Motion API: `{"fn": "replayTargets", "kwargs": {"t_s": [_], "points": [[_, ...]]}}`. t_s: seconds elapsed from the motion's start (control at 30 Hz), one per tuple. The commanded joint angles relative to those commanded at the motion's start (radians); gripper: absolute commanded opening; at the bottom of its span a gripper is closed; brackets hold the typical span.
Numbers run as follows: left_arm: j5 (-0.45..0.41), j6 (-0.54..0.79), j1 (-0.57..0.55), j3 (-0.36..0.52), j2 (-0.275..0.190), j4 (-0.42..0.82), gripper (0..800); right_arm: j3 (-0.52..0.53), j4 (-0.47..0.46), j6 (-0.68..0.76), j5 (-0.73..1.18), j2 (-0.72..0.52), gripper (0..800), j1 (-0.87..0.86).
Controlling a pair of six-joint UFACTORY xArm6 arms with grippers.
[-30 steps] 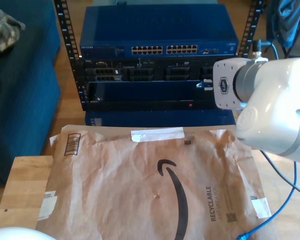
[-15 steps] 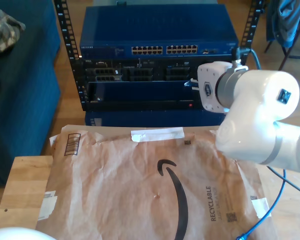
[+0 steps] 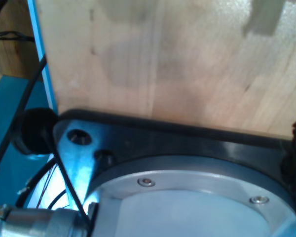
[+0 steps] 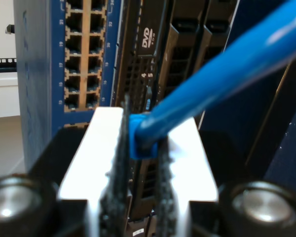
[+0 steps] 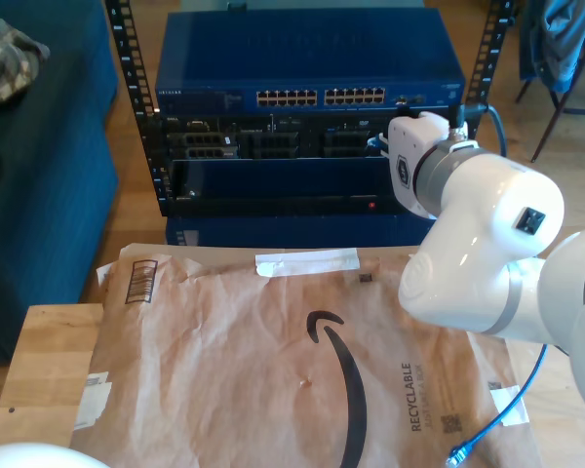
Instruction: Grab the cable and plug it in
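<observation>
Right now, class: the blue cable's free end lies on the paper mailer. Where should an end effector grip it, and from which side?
Grip the cable just behind its free plug, coming straight down with the jaws across it. That end lies flat on the paper mailer, so only its top and sides are reachable.

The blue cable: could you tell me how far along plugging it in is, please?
Done: my second claw is shut on the blue Ethernet cable. In hand: that end is held up in front of the blue network switch and its rows of ports. Left: seating the plug; the other plug lies loose on the paper mailer.
</observation>
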Motion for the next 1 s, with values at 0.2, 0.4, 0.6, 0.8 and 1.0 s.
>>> {"fn": "replayTargets", "kwargs": {"t_s": [0.2,0.4,0.6,0.8,1.0], "points": [[0.000,0.000,0.000,0.000,0.000,0.000,800,-0.003,-0.003,-0.002,0.000,-0.002,1,0.000],[0.000,0.000,0.000,0.000,0.000,0.000,800,0.000,-0.002,-0.005,0.000,-0.006,1,0.018],[0.000,0.000,0.000,0.000,0.000,0.000,800,0.005,0.005,-0.017,-0.002,-0.005,1,0.020],[0.000,0.000,0.000,0.000,0.000,0.000,800,-0.003,0.008,-0.034,-0.121,0.006,1,0.040],[0.000,0.000,0.000,0.000,0.000,0.000,800,-0.003,-0.002,0.169,-0.295,0.097,1,0.080]]}}
